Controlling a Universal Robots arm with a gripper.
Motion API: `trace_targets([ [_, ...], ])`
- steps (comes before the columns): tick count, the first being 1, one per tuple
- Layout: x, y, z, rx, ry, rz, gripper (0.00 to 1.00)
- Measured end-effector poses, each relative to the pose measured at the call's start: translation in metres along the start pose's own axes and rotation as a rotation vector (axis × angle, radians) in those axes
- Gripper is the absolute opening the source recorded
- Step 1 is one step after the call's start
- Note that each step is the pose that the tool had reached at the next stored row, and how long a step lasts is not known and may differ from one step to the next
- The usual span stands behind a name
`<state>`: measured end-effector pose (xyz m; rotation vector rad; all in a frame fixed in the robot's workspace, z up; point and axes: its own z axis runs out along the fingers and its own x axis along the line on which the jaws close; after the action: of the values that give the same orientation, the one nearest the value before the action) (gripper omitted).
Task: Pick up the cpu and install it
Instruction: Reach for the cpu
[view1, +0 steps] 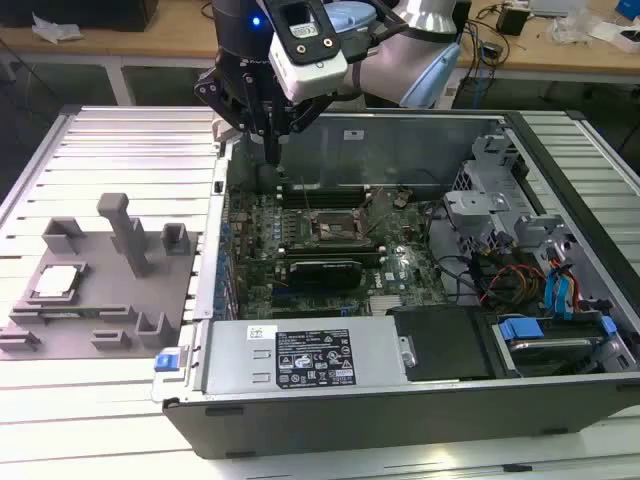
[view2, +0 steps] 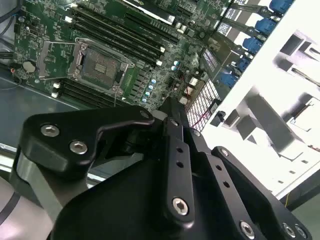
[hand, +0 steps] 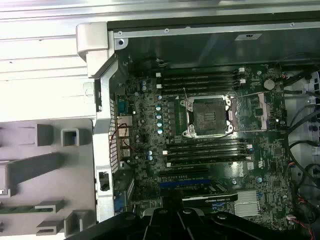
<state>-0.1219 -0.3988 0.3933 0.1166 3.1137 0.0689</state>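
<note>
1. The bench (view1: 120, 130) is a slatted metal top that carries everything, likely chosen so fixtures sit flat and fixed.
2. The computer case (view1: 420, 150) lies on its side with the panel off. This turns its inside upward, which I judge is meant to allow reach from above.
3. The motherboard (view1: 260, 240) sits flat in the case, toward nine o'clock of its interior in the exterior view.
4. The grey tray (view1: 100, 320) rests on the bench just beside the case at nine o'clock. Its posts and recesses presumably keep parts at known spots.
5. The tool (view1: 272, 150) hangs above the case's edge, at about eleven o'clock from the socket. In the second wrist view its fingertips (view2: 170, 107) look clenched together with nothing between them.
6. The socket (view1: 335, 225) is seen in both wrist views with its frame swung open and the seat bare, so it appears ready to receive a chip.
7. The cpu (view1: 57, 282) lies flat in a tray recess, silvery top up. It is well apart from the tool, at about eight o'clock from it, and has not been picked up.
</note>
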Motion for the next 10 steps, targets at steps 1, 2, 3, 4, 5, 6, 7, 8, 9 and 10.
trace_targets([
  [1, 0.0000, 0.0000, 0.0000, 0.0000, 0.0000, 0.000, 0.11],
  [2, 0.0000, 0.0000, 0.0000, 0.0000, 0.0000, 0.000, 0.11],
  [3, 0.0000, 0.0000, 0.0000, 0.0000, 0.0000, 0.000, 0.11],
  [4, 0.0000, 0.0000, 0.0000, 0.0000, 0.0000, 0.000, 0.11],
  [5, 0.0000, 0.0000, 0.0000, 0.0000, 0.0000, 0.000, 0.11],
  [6, 0.0000, 0.0000, 0.0000, 0.0000, 0.0000, 0.000, 0.11],
  [7, 0.0000, 0.0000, 0.0000, 0.0000, 0.0000, 0.000, 0.11],
  [8, 0.0000, 0.0000, 0.0000, 0.0000, 0.0000, 0.000, 0.11],
  [9, 0.0002, 0.0000, 0.0000, -0.0001, -0.0001, 0.000, 0.11],
  [10, 0.0003, 0.0000, 0.0000, -0.0001, 0.0001, 0.000, 0.11],
])
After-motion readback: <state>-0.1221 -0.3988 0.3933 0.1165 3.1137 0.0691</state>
